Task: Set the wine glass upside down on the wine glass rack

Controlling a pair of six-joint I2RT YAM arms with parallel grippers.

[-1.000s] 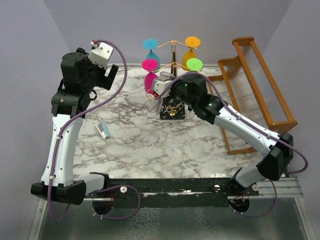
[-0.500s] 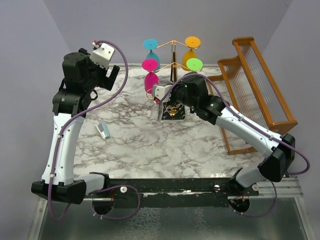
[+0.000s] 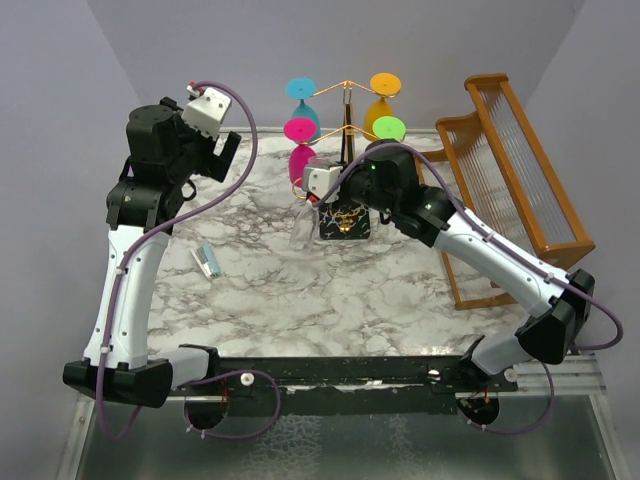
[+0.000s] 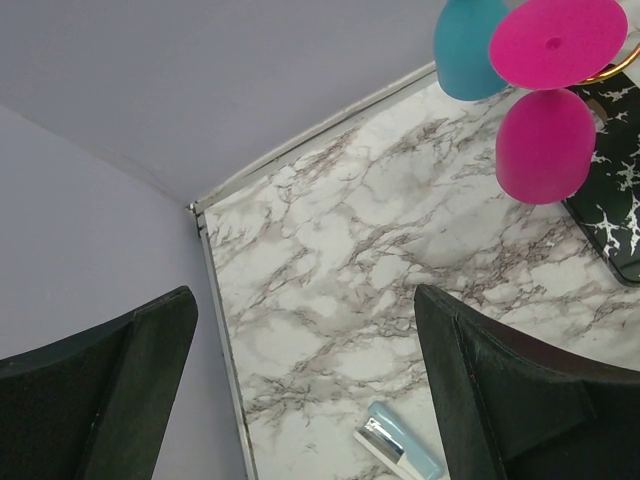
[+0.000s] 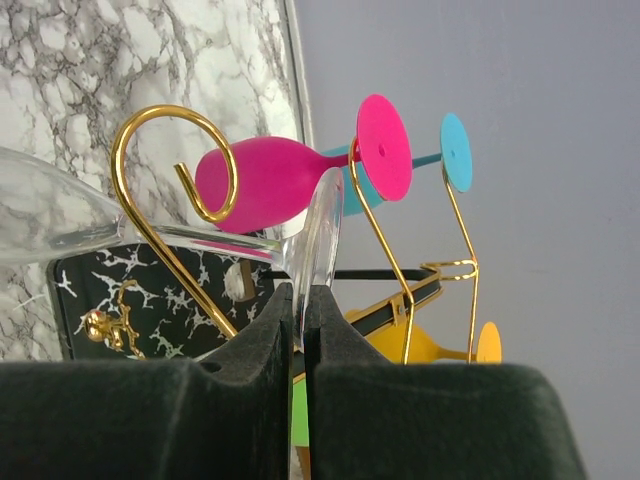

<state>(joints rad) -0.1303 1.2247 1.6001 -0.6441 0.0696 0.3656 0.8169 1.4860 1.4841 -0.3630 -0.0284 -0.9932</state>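
Note:
My right gripper [image 5: 303,300] is shut on the round foot of a clear wine glass [image 5: 60,225]. The glass lies sideways in the right wrist view, its stem running left to the bowl. From above, the wine glass [image 3: 304,226] hangs below the right gripper [image 3: 315,196], just left of the wine glass rack [image 3: 343,222]. The wine glass rack [image 5: 165,150] is gold wire on a black speckled base, with a curled arm right beside the stem. My left gripper [image 4: 305,300] is open and empty, high over the table's back left corner, far from the glass.
Magenta [image 3: 300,135], cyan [image 3: 301,92], orange [image 3: 384,88] and green [image 3: 389,128] glasses hang on the rack. A brown wooden slatted rack [image 3: 515,170] stands at the right edge. A pale blue stapler [image 3: 206,261] lies on the marble table [image 3: 300,300] at left.
The right arm has drawn back slightly from the rack and turned. The clear glass's bowl has swung down and towards the near side, left of the black base. The left arm has barely moved.

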